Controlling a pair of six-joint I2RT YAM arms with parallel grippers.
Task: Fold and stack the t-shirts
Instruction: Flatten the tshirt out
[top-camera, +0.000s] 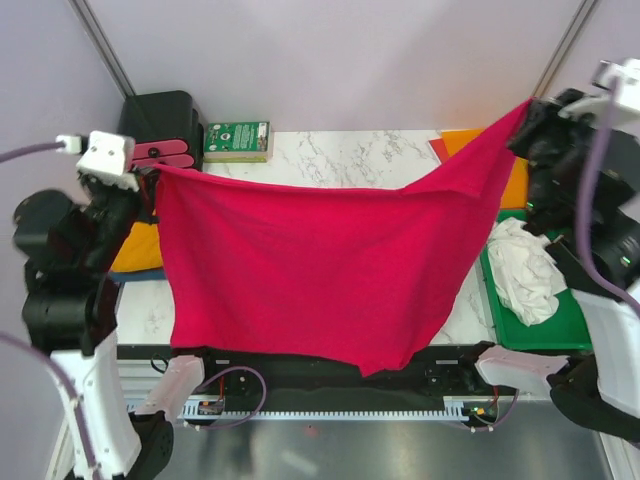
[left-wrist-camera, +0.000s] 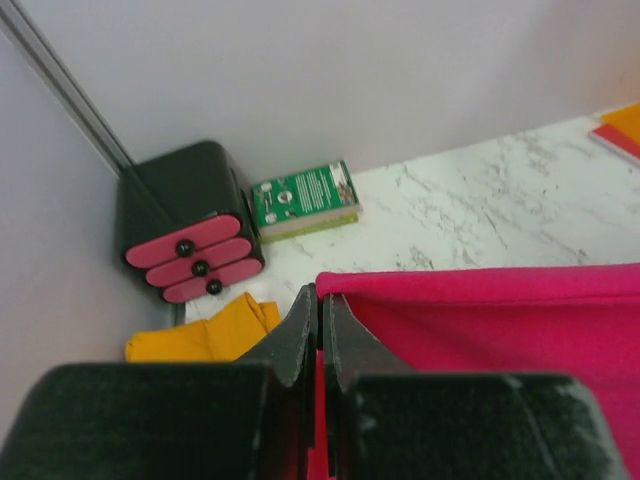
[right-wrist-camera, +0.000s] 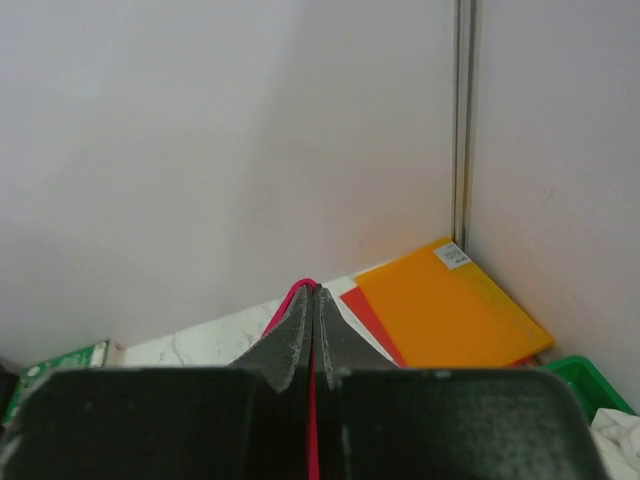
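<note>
The left arm (top-camera: 70, 275) and right arm (top-camera: 555, 175) stand raised at the table's (top-camera: 340, 158) left and right edges, with the red t-shirt (top-camera: 320, 270) stretched in the air between them. The left gripper (top-camera: 150, 173) is pinched tight on one top corner. The right gripper (top-camera: 527, 104), held higher, is pinched on the other. The shirt's hem hangs over the near edge. A white t-shirt (top-camera: 524, 270) lies crumpled in the green tray (top-camera: 560, 335).

Cloth: crimson t-shirt (top-camera: 310, 270), centre of top view, soft matt knit, faintly fuzzy. White t-shirt (top-camera: 525, 270), right: crumpled matt cloth. Green tray (top-camera: 545, 335) under it: glossy plastic. Tabletop (top-camera: 340, 160): smooth, marble-patterned, slight sheen. Orange sheet (right-wrist-camera: 450, 310), lower right of right-wrist view: smooth stiff plastic, satin. Drawer box (left-wrist-camera: 190, 215), left of left-wrist view: glossy black plastic.
</note>
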